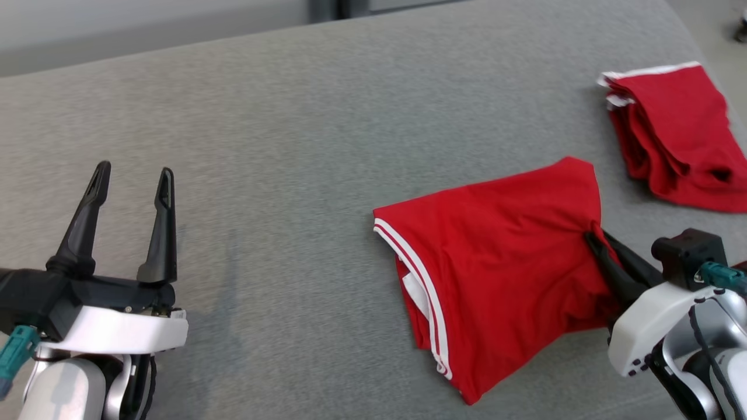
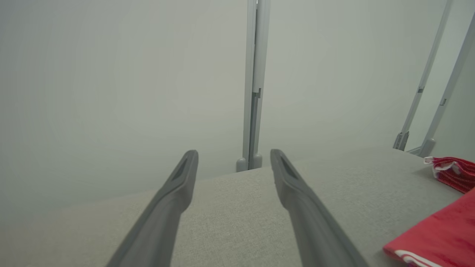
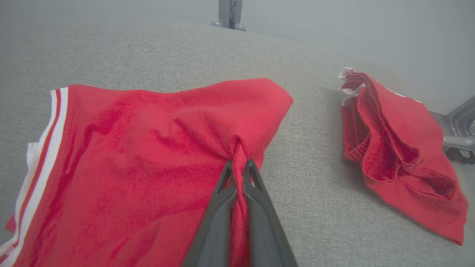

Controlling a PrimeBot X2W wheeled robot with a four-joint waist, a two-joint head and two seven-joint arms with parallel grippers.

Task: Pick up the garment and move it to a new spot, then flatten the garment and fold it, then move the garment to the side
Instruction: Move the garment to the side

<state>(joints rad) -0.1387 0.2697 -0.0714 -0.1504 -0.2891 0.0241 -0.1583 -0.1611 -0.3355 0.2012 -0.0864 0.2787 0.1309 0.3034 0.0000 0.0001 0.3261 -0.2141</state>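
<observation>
- Left gripper (image 1: 135, 170) hovered at the near left above the grey padded surface (image 1: 303, 116); its fingers stood spread wide with nothing between them; it was well apart from the garment.
- Right gripper (image 1: 590, 237) sat at the near right; its fingers were pinched together on a bunched fold at the right edge of the garment (image 1: 496, 245); cloth puckered toward the fingertips in the right wrist view.
- The garment lay folded on the surface, right of centre; it extended leftward from the right gripper; its white-striped hem (image 1: 411, 262) formed the left edge, running near to far; the body appeared mostly flat, with creases radiating from the grip.
- Governing relation: the right arm was the nearer arm and already held the right edge; judged from this, a sideways move would drag the folded body behind the grip, so the layers could slide apart.
- Second red garment (image 1: 677, 134) lay crumpled at the far right, apart from the held one; bare surface separated them.
- A pale upright post (image 2: 254, 85) stood beyond the far edge.
</observation>
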